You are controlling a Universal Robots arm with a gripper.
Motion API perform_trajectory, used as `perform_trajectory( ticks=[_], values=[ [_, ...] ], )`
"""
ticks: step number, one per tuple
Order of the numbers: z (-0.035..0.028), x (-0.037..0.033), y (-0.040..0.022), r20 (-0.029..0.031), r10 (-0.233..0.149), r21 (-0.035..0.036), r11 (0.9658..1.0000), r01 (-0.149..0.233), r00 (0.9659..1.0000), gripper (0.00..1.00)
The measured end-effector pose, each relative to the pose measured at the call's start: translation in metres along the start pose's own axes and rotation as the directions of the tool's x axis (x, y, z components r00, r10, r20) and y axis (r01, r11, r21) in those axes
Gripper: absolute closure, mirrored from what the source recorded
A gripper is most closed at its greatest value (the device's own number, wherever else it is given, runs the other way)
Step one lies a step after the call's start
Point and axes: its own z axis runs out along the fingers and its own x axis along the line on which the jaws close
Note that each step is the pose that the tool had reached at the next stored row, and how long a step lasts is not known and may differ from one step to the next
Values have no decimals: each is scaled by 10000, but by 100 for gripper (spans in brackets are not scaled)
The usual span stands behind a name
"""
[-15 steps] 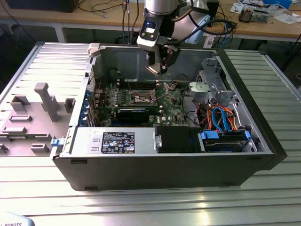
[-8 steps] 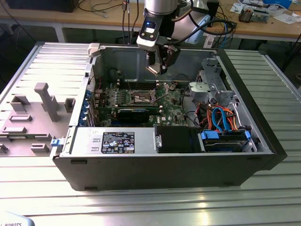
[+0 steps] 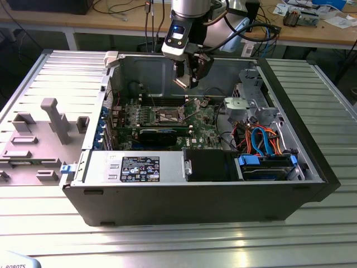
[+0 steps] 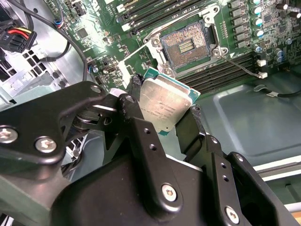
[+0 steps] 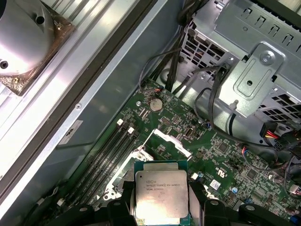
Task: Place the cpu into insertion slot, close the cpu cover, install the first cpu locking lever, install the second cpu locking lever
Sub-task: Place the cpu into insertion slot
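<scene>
Chip in hand: the gripper is clamped on the chip by two opposite edges and carries it clear above the circuit board. The socket lies just beyond the fingertips, uncovered and untouched. The work appears to be at step one, placing the chip. That placement likely calls for squaring chip to socket and lowering it level.

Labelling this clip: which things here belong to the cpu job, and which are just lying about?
Job: cpu, held in the gripper; insertion slot, bare; cpu cover, open.
Lying about: memory slots; drive cage; cables; power supply.
</scene>
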Motion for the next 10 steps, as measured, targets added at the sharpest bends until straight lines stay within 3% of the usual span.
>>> perform_trajectory(
  ticks=[10],
  values=[
    [2,0,0,6,72,-2,10000,-72,10000,46]
  ],
)
